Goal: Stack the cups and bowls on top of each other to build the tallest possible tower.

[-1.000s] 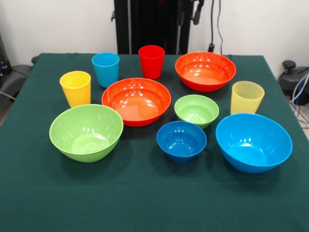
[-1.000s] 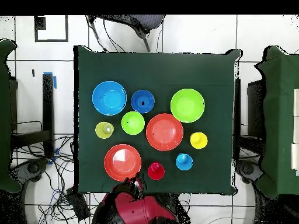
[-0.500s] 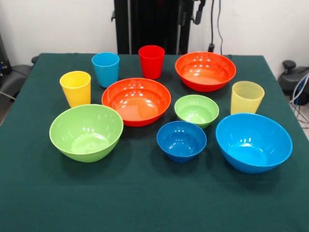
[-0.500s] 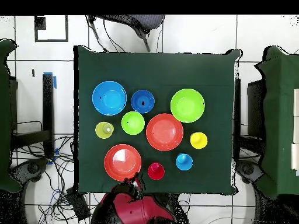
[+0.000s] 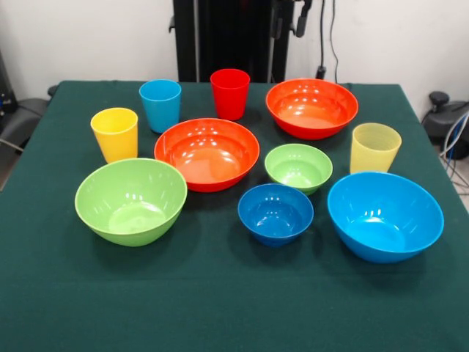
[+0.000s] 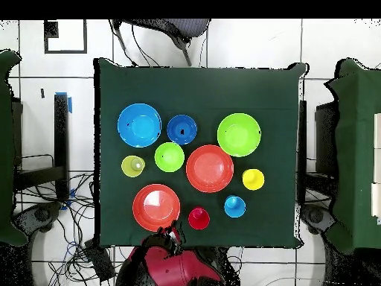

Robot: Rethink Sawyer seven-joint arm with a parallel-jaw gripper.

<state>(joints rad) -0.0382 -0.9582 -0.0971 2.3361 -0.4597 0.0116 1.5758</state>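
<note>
From above, my arm (image 6: 170, 264) is folded back at the counter's (image 5: 220, 308) edge, and my jaws sit by the rim just beside the red cup (image 5: 229, 93); I cannot tell whether they are open or closed. Every cup and bowl stands alone and upright on the green cloth, nothing nested, so no tower exists. In the front view, the back row holds the light blue cup (image 5: 160, 105), the red cup and one orange-red bowl (image 5: 311, 107). The second orange-red bowl (image 5: 207, 153) fills the middle, its rim close to the opaque yellow cup (image 5: 115, 133) on one side and the small green bowl (image 5: 298, 167) on the other. The ribbed pale yellow cup (image 5: 374, 147) stands just behind the big blue bowl (image 5: 385, 215). The small dark blue bowl (image 5: 275, 213) sits between the big blue bowl and the big green bowl (image 5: 131, 200), nearer the blue one. A chair (image 6: 160, 31) stands at the counter's far side in the overhead view, and cables (image 6: 71, 223) trail on the floor beside it.
</note>
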